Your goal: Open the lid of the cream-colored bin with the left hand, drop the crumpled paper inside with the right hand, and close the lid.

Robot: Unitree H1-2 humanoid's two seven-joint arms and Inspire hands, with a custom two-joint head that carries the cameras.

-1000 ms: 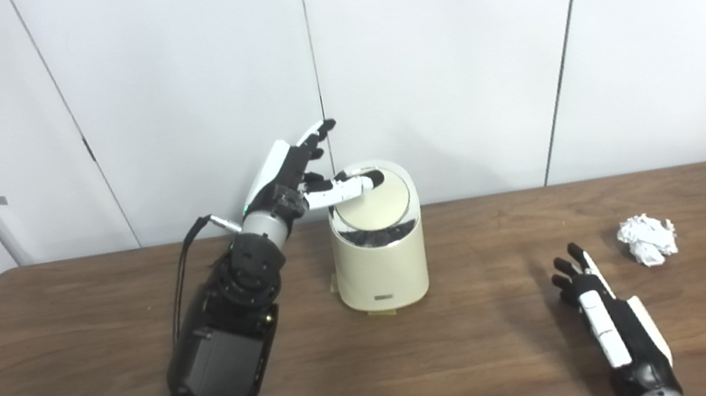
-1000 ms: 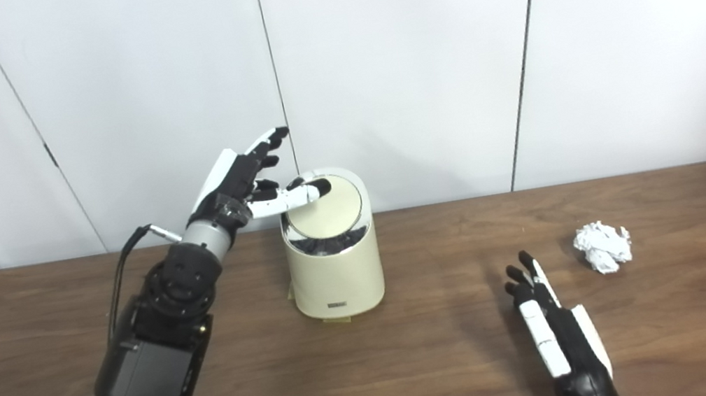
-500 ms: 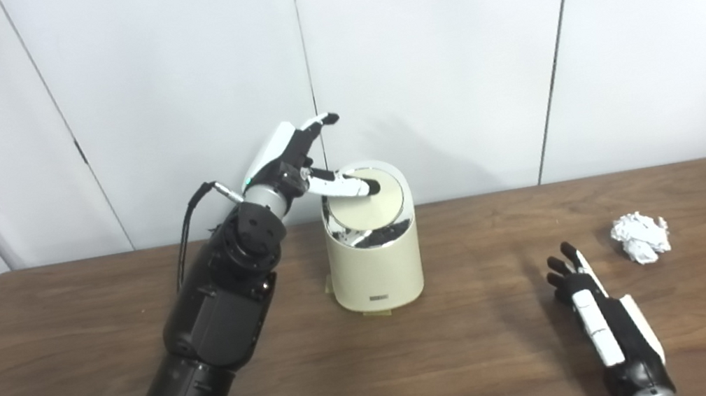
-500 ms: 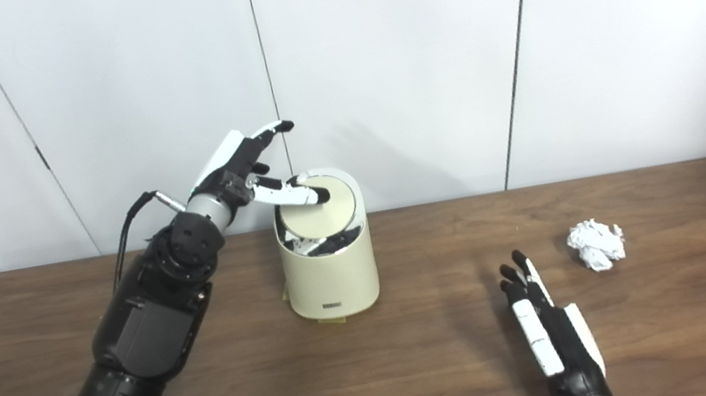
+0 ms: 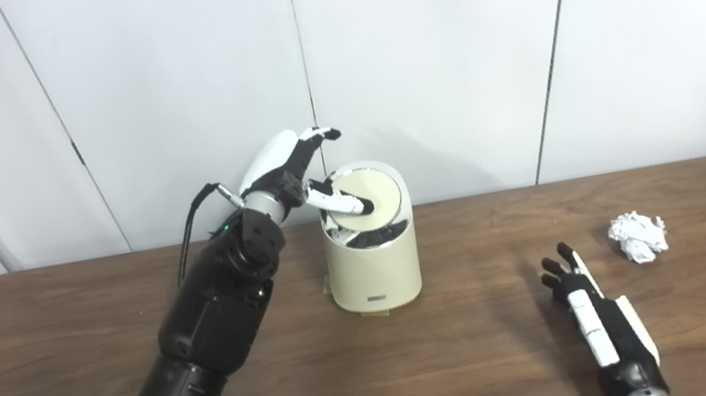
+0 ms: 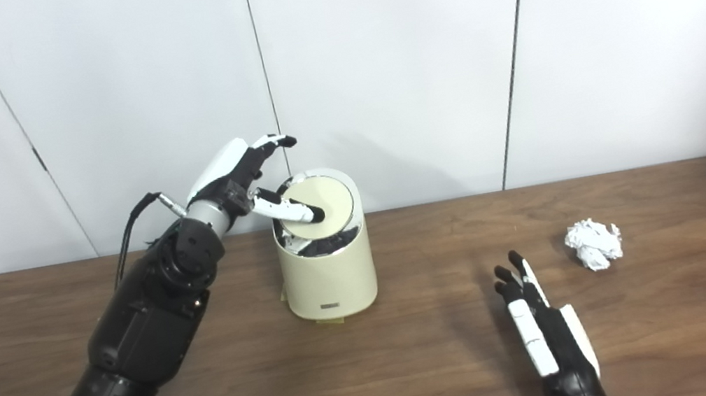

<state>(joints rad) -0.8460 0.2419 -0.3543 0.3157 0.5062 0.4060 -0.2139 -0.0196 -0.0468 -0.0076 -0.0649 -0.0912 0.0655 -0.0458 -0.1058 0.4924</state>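
Left hand [image 5: 289, 172] dropped, spread, thumb pressing round lid [image 5: 370, 197] of cream-colored plastic bin [image 5: 374, 262]; contents unclear. Right hand [image 5: 598, 322] on edge, spread; crumpled white paper [image 5: 637, 236] beyond it.

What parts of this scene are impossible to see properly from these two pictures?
- Inside of the bin: both views, hidden by its wall and lid.
- Label low on the bin's front: too small to read.
- Right hand's palm: faces left, seen edge-on.
- Both arms: cut off by the bottom edge.
- Far side of the paper: hidden.
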